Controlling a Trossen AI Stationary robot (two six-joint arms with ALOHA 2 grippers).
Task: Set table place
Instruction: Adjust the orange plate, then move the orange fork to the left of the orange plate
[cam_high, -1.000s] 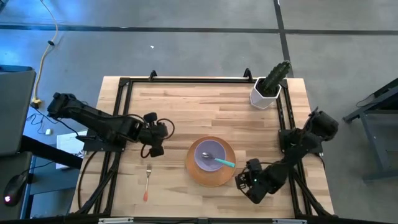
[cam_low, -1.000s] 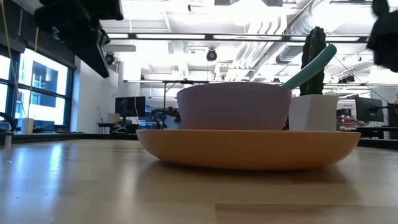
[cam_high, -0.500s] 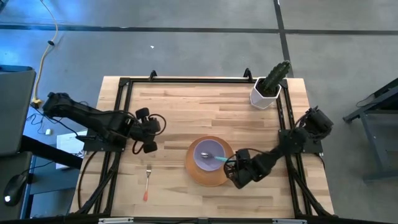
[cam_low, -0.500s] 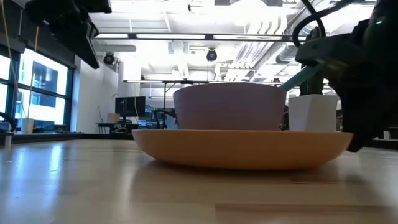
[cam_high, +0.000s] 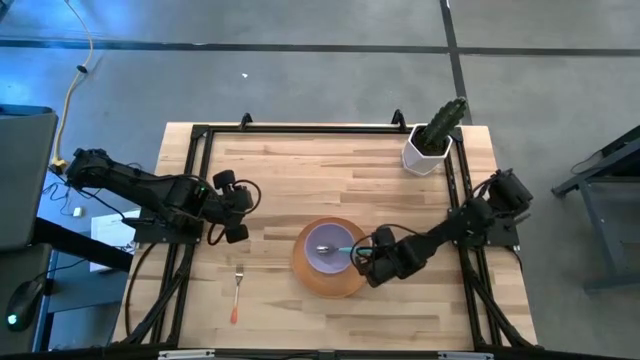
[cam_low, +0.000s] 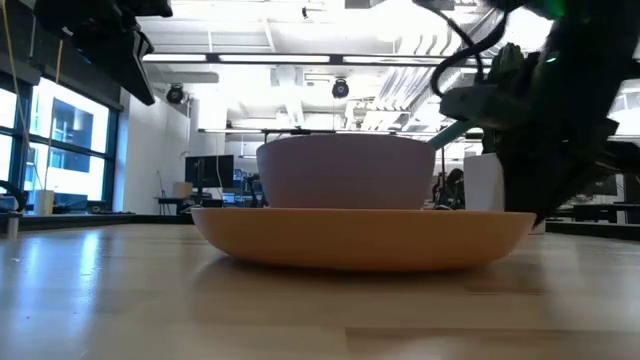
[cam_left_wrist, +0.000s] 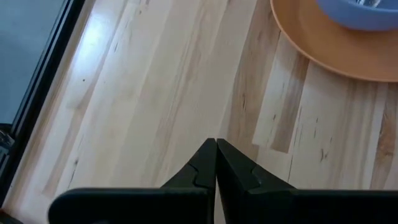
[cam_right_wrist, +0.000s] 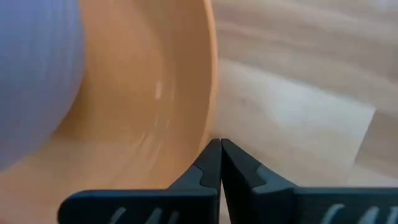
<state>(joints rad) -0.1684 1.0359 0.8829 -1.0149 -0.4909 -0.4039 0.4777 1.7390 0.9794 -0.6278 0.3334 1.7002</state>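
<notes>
Orange plate (cam_high: 322, 276) rim touched by right gripper (cam_right_wrist: 220, 144); fingers pressed together, nothing pinched.
Outward from claw: lavender bowl (cam_high: 330, 247) on plate just beyond; teal spoon (cam_high: 336, 249) in bowl, handle twd right arm; fork (cam_high: 237, 295) far side, nearer left gripper (cam_left_wrist: 216, 144), also closed, empty, waiting near table (cam_high: 330, 165) left edge.

plates: one orange plate (cam_high: 318, 279) is counted
bowls: one lavender bowl (cam_high: 331, 248), sat on the plate
spoons: one teal-handled spoon (cam_high: 338, 249), seen in the bowl
forks: one orange-handled fork (cam_high: 236, 293)
potted cacti: just one cactus pot (cam_high: 432, 140)
arms: two are seen, each with one gripper, left gripper (cam_high: 232, 208) and right gripper (cam_high: 362, 262)
</notes>
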